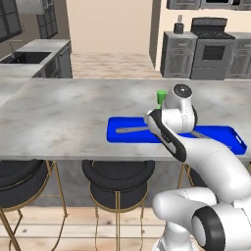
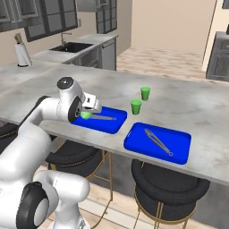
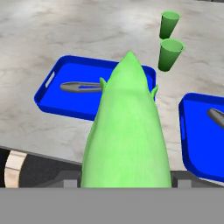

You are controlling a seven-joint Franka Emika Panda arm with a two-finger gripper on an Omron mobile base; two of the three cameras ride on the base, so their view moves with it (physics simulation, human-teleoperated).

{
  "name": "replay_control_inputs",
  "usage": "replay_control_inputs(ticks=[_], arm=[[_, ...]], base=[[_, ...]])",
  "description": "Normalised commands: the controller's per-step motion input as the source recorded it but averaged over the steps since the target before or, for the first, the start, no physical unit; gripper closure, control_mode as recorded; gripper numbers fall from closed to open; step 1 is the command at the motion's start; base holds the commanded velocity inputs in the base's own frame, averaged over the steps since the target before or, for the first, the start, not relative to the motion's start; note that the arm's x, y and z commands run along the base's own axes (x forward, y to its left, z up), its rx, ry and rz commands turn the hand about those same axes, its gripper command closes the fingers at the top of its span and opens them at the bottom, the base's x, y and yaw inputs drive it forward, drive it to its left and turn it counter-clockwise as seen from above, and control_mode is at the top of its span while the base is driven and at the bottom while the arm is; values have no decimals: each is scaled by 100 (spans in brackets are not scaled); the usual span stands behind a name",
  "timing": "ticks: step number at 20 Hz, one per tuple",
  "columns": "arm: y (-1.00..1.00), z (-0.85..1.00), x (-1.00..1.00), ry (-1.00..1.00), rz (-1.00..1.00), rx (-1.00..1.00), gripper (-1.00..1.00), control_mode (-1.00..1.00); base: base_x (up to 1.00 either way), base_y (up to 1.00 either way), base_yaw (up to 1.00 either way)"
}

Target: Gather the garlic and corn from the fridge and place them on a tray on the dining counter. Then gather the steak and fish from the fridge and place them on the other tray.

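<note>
Corn point(image 3: 127, 131) clamped in end effector point(image 2: 88, 112), tip pointing inward over left tray. Left tray point(image 3: 65, 94) just ahead, tongs point(image 3: 81, 87) inside. Right tray point(image 2: 157, 143) beside it, also with tongs point(image 2: 159, 141). Two green cups point(image 2: 136, 106) upright behind trays.

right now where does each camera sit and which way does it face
Left base view: behind the arm's left, facing forward over the dining counter; the white arm rises lower right.
Right base view: behind its right, facing the two trays; the arm rises lower left, gripper above the tray.
Hand view: on the hand, looking along the corn it holds, toward the same tray.
Right base and hand views share both trays, the other tray and two green cups.
</note>
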Motion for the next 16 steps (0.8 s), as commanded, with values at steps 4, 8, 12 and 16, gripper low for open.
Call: replay_control_inputs(ticks=[4,8,12,16], arm=[[0,0,0,0,0,0,100,-100],[1,0,-4,0,0,0,100,-100],[-12,-11,39,8,18,-3,100,-100],[-14,-3,65,17,29,-1,100,-100]], base=[[0,0,0],[0,0,0],[0,0,0],[0,0,0]])
